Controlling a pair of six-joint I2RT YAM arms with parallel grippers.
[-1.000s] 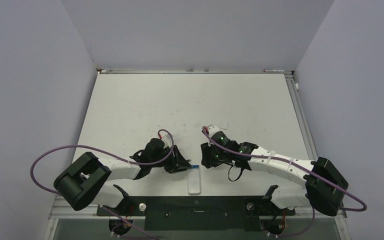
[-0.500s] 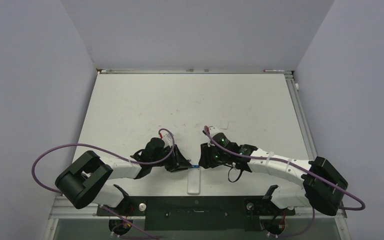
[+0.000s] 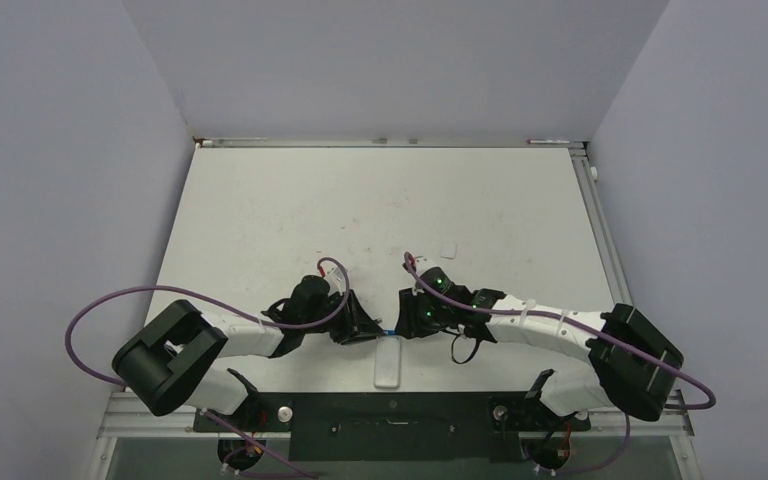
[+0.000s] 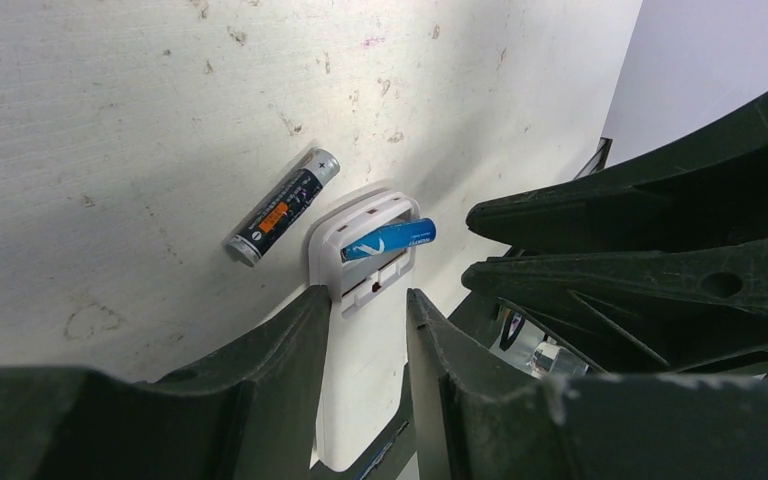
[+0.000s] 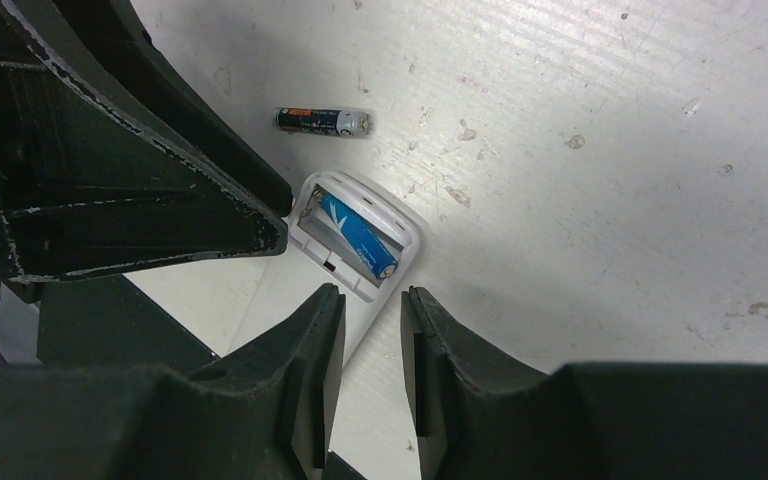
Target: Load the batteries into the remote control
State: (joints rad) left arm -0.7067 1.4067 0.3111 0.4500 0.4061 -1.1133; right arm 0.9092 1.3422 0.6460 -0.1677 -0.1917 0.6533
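The white remote control lies back up near the table's front edge, with its battery bay open at the far end. The blue battery lies slantwise in the bay and also shows in the right wrist view. The dark battery lies loose on the table just beyond the bay, also in the right wrist view. My left gripper hovers over the remote, jaws slightly apart and empty. My right gripper faces it over the remote's right edge, jaws slightly apart and empty.
A tiny white square piece lies on the table beyond the right arm. The black base rail runs just in front of the remote. The two grippers' tips nearly meet over the bay.
My right gripper has moved left, closer to the remote's open bay and the left gripper. The left gripper, the remote and the batteries have hardly moved.
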